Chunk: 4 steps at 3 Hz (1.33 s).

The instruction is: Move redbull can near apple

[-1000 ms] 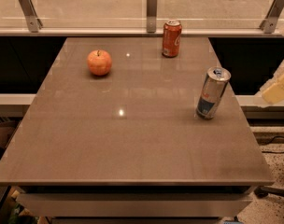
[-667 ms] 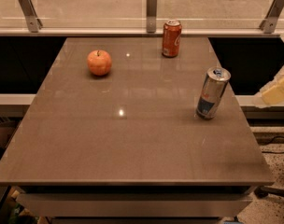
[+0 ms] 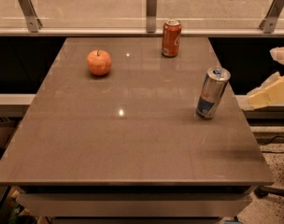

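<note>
The redbull can [image 3: 212, 93] is slim and silver with blue panels. It stands upright near the right edge of the brown table [image 3: 132, 139]. The apple [image 3: 99, 62] is orange-red and sits at the back left of the table, far from the can. My gripper [image 3: 262, 78] is cream-coloured and hangs just beyond the table's right edge, to the right of the redbull can and apart from it. Its two fingers [image 3: 268, 94] stand apart with nothing between them.
An orange-red soda can [image 3: 171, 38] stands upright at the back of the table, right of centre. A glass rail with metal brackets [image 3: 151, 3] runs behind the table. The floor and cables [image 3: 273, 139] show at the lower right.
</note>
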Motion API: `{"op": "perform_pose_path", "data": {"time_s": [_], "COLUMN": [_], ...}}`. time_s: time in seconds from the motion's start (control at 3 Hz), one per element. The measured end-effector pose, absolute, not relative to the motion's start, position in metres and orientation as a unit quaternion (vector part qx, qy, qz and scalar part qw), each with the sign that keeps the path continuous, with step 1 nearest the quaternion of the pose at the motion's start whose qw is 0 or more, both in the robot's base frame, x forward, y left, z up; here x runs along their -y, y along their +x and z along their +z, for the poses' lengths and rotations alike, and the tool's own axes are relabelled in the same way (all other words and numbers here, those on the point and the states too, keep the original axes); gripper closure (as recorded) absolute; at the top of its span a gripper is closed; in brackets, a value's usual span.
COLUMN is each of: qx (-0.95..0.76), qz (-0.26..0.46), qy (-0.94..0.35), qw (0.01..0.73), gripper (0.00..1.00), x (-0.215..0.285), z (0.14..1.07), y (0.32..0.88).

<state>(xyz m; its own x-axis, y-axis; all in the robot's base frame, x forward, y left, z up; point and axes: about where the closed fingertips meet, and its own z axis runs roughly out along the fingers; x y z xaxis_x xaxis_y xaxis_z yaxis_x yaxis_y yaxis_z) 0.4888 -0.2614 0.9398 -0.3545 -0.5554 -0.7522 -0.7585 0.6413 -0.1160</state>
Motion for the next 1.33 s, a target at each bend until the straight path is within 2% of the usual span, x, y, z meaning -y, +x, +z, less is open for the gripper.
{"op": "perform_pose_path", "data": {"time_s": [1.33], "qx": [-0.741], "qz": [0.218], "qy": [-0.353], "qw": [0.528], "gripper": [0.00], "x": [0.222], "z": [0.917], "y": [0.509]}}
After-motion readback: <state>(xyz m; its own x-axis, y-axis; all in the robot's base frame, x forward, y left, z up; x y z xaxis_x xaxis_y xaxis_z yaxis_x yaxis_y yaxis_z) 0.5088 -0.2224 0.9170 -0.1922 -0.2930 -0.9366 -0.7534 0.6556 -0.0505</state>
